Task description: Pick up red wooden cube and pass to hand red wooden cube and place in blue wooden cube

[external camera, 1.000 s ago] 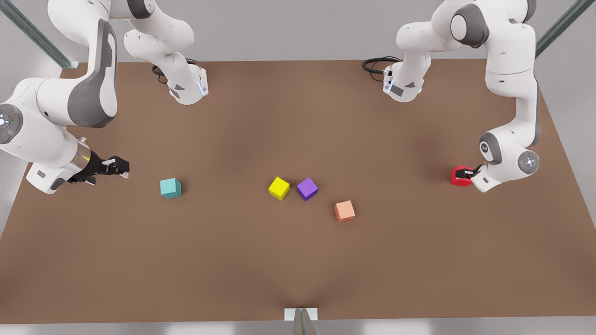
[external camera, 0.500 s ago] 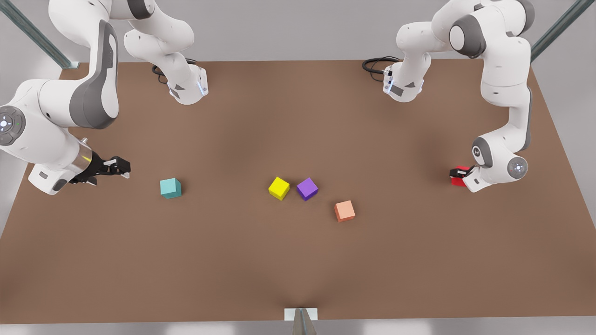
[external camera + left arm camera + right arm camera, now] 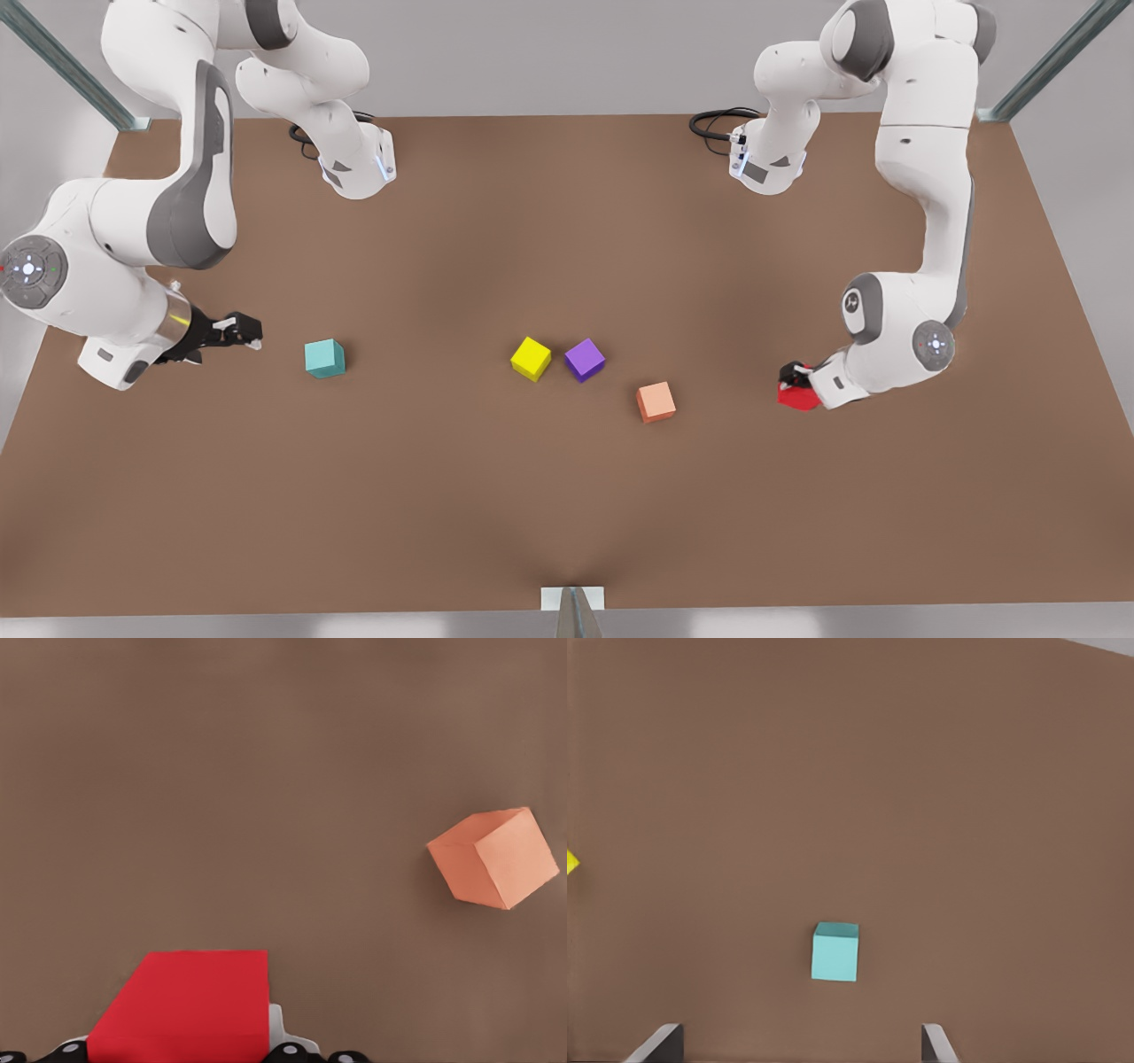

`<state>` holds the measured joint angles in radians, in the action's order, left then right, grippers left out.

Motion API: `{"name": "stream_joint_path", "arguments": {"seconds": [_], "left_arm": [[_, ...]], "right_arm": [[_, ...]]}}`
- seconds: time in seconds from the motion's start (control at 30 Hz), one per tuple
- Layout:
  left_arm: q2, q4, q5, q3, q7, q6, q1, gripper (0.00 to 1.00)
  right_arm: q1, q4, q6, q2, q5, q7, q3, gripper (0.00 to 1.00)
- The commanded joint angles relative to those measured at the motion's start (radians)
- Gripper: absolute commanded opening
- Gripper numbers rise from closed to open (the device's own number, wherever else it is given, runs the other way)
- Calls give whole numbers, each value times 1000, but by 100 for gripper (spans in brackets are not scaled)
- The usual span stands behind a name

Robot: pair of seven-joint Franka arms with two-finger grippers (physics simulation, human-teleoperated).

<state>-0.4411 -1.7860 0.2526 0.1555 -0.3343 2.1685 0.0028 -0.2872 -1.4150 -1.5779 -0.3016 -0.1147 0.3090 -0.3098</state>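
Now we see the left gripper (image 3: pixel 795 383) clamped on the red wooden cube (image 3: pixel 798 396) near the table's (image 3: pixel 567 496) edge; the right gripper (image 3: pixel 246 333) waits, fingers spread, beside the blue wooden cube (image 3: pixel 324 358).

The left gripper (image 3: pixel 795 377), jaws clamped on the red cube (image 3: pixel 796 394), has carried it from near the counter edge on the front view's right inward and toward the camera, so it now sits nearer the salmon cube (image 3: pixel 656 401). The right gripper (image 3: pixel 251 334) has edged slightly toward the teal cube (image 3: pixel 324 358), its arm shifting lower in the front view.
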Motion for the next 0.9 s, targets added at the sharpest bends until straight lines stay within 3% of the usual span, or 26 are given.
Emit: {"name": "stream_joint_path", "arguments": {"seconds": [0.0, 0.1, 0.2, 0.37, 0.6, 0.87], "left_arm": [[-47, 121, 206, 151, 728, -183, -4, 68], [-217, 367, 503, 337, 782, -239, -14, 68], [-343, 467, 680, 450, 756, -18, -57, 68], [-465, 582, 752, 512, 643, 20, -98, 68], [-496, 579, 864, 512, 391, -13, -89, 68], [-510, 560, 907, 512, 130, -26, -90, 68]], "right_arm": [[0, 4, -2, -48, -155, 455, -2, 100], [2, -4, 12, -128, -439, 410, -2, 100], [-1, -9, 24, -206, -690, 427, 0, 100], [-12, -9, 68, -315, -1025, 821, 23, 100], [-13, -90, 52, -317, -1217, 1711, 28, 100], [-24, -73, 47, -347, -1356, 1953, 31, 100]]}}
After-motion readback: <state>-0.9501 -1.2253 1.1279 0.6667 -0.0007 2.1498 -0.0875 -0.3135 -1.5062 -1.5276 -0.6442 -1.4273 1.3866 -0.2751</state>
